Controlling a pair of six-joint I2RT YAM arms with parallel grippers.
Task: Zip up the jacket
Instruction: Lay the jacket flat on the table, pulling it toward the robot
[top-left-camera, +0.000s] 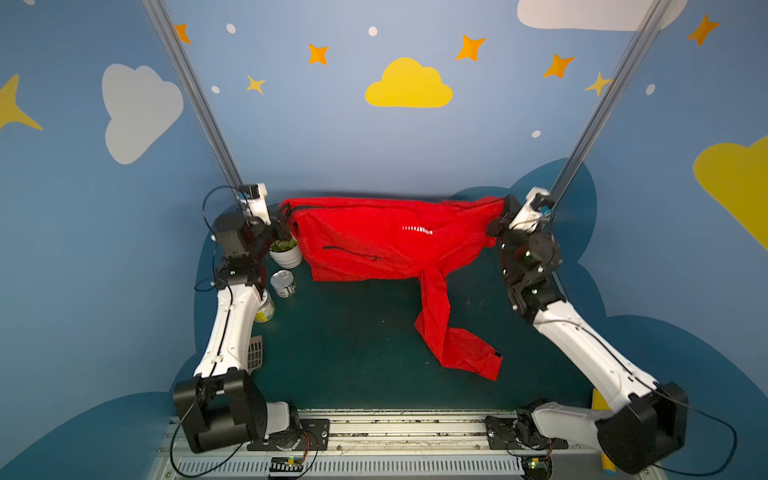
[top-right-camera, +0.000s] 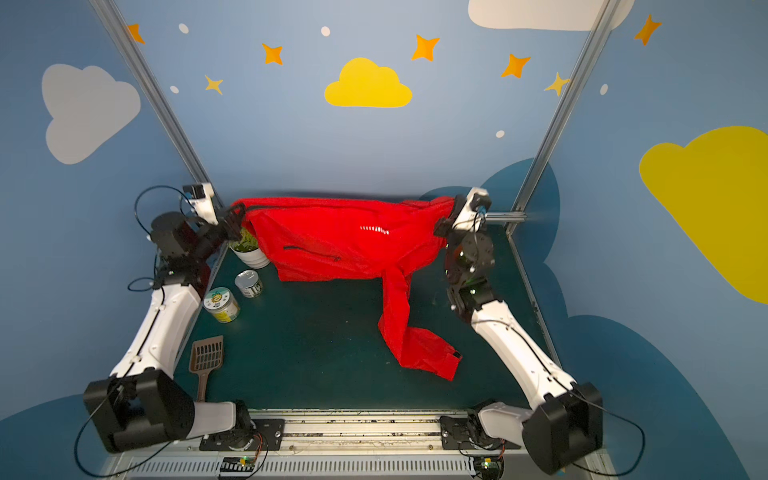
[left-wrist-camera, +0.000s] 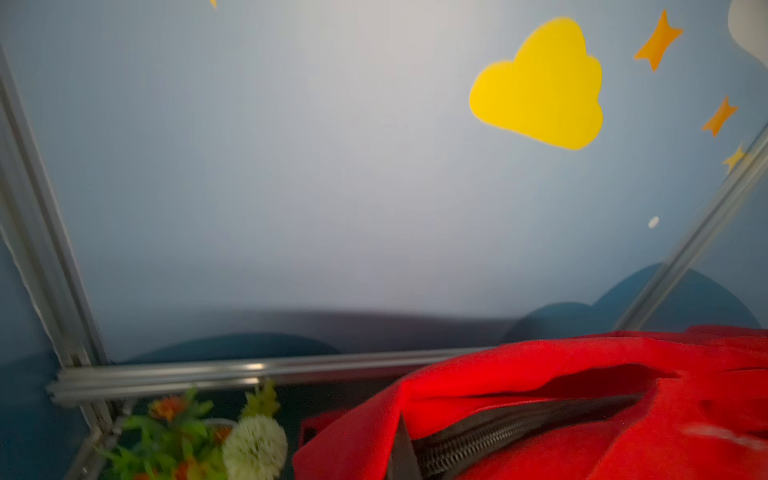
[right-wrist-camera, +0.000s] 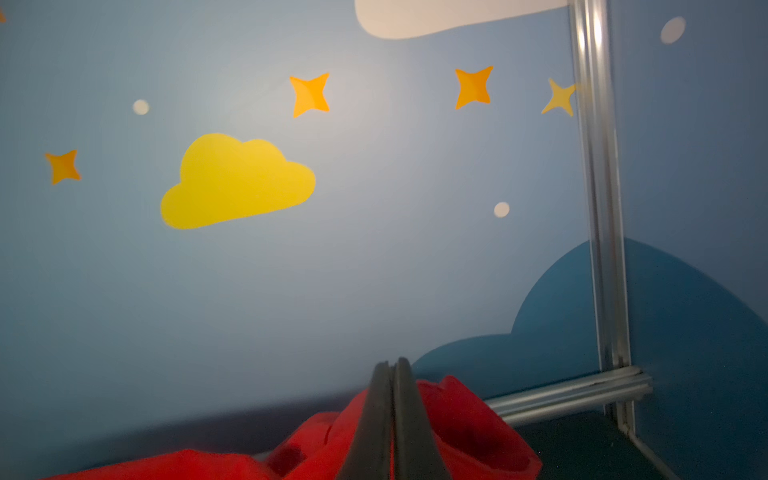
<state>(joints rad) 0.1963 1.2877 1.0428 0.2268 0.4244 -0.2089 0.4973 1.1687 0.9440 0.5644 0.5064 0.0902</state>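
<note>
The thin, crinkled bright red jacket stretches left to right at the far side (one sleeve draped nearward), its ends pinched by the left gripper and the right gripper.

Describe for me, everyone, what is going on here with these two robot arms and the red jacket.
The robot's left pincer and right pincer are each shut on one end of the red jacket, holding it stretched between them at the far side of the table. One sleeve hangs down onto the table. The black front zipper shows beside the left pincer; how far it is closed cannot be told.
</note>
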